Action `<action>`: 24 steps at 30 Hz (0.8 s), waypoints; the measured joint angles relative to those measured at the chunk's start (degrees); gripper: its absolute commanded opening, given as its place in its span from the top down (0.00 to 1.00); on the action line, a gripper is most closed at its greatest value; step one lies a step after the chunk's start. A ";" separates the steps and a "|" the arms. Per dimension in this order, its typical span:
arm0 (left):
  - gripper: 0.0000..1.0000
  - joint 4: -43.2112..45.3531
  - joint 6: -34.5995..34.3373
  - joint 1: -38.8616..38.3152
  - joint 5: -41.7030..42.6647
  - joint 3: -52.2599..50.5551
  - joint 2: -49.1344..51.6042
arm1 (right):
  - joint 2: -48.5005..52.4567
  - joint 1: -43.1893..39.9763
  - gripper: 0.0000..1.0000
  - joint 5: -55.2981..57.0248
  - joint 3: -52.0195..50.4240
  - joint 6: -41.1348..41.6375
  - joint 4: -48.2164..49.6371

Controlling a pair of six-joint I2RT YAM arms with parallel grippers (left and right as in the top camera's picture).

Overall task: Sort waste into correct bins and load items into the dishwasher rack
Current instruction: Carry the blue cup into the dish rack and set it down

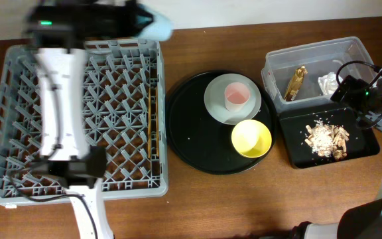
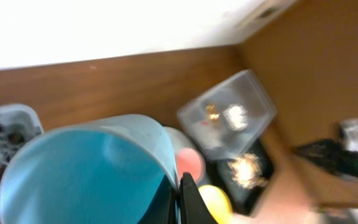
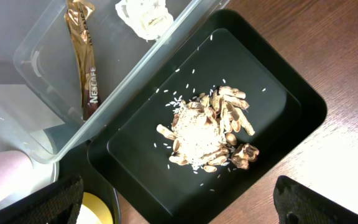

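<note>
Light-blue cup (image 2: 86,168) clamped at its rim by left gripper (image 2: 179,202), up at the far-right corner of the dishwasher rack (image 1: 18,99); right gripper (image 3: 185,202) spread wide, gripping nothing, over food scraps (image 3: 204,134) in black tray (image 3: 278,87).

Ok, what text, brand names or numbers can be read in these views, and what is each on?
"NESCAFE": printed lengthwise on the shiny gold-brown crinkled wrapper lying in the clear plastic rectangular tub.
Nothing else can be read: the left wrist view is blurred, and the wrapper's print is too small overhead.
</note>
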 measured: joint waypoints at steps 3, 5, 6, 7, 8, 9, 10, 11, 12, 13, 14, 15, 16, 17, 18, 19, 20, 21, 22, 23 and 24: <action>1.00 -1.31 1.46 6.25 13.44 -3.78 2.32 | 0.00 0.00 0.01 0.00 0.00 0.00 0.02; 1.00 -2.03 3.23 8.81 19.87 -7.48 4.66 | 0.00 0.00 0.01 -0.02 0.00 0.00 0.02; 1.00 -2.54 4.31 9.53 21.94 -9.51 5.62 | 0.00 0.00 0.01 -0.02 0.00 0.02 0.02; 1.00 -2.89 5.60 10.10 24.26 -11.89 6.86 | 0.00 0.00 0.01 -0.02 0.00 0.00 0.00; 1.00 -2.95 6.84 10.38 26.23 -14.12 8.15 | 0.00 0.00 0.01 0.00 0.00 0.02 0.02; 1.00 -2.78 8.28 10.40 28.04 -16.94 9.14 | 0.00 0.00 0.01 -0.02 0.00 0.00 0.02; 1.00 -2.21 9.25 10.36 29.22 -19.15 9.81 | 0.00 0.00 0.01 -0.02 0.00 0.00 0.02; 1.00 -1.29 10.40 10.25 30.38 -22.32 10.16 | 0.00 0.00 0.01 -0.02 0.00 0.00 0.02; 1.00 -0.35 10.95 10.19 31.12 -24.00 10.62 | 0.00 0.00 0.01 0.00 0.00 0.00 0.02; 1.00 1.42 11.56 10.10 31.74 -26.16 10.75 | 0.00 0.00 0.01 0.00 0.00 0.02 0.02; 1.00 2.78 11.98 10.08 32.24 -28.13 10.95 | 0.00 0.00 0.01 0.00 0.00 0.00 0.02; 1.00 4.11 12.35 10.08 32.65 -30.53 11.21 | 0.00 0.00 0.01 0.00 0.00 0.02 0.02; 1.00 4.90 12.52 10.14 32.87 -32.13 11.47 | 0.00 0.00 0.01 -0.02 0.00 0.00 0.02; 1.00 5.55 12.63 10.27 33.09 -33.55 11.76 | 0.00 0.00 0.01 0.00 0.00 0.00 0.02; 1.00 5.86 12.79 10.45 33.11 -34.99 11.87 | 0.00 0.00 0.01 -0.02 0.00 0.00 0.02; 1.00 5.97 12.81 10.88 33.75 -36.74 12.11 | 0.00 0.00 0.01 0.00 0.00 0.02 0.02; 1.00 5.99 12.83 11.30 34.16 -37.44 12.15 | 0.00 0.00 0.01 -0.02 0.00 0.00 0.00; 1.00 5.95 12.81 11.78 33.99 -37.88 12.15 | 0.00 0.00 0.01 -0.02 0.00 0.00 0.02; 1.00 5.84 12.81 12.28 33.62 -37.90 12.15 | 0.00 0.00 0.01 0.00 0.00 0.00 0.00; 1.00 5.51 12.83 12.72 32.98 -37.90 12.15 | 0.00 0.00 0.01 0.00 0.00 0.02 0.02; 1.00 5.05 12.96 13.16 32.13 -37.90 12.15 | 0.00 0.00 0.01 -0.02 0.00 0.00 0.02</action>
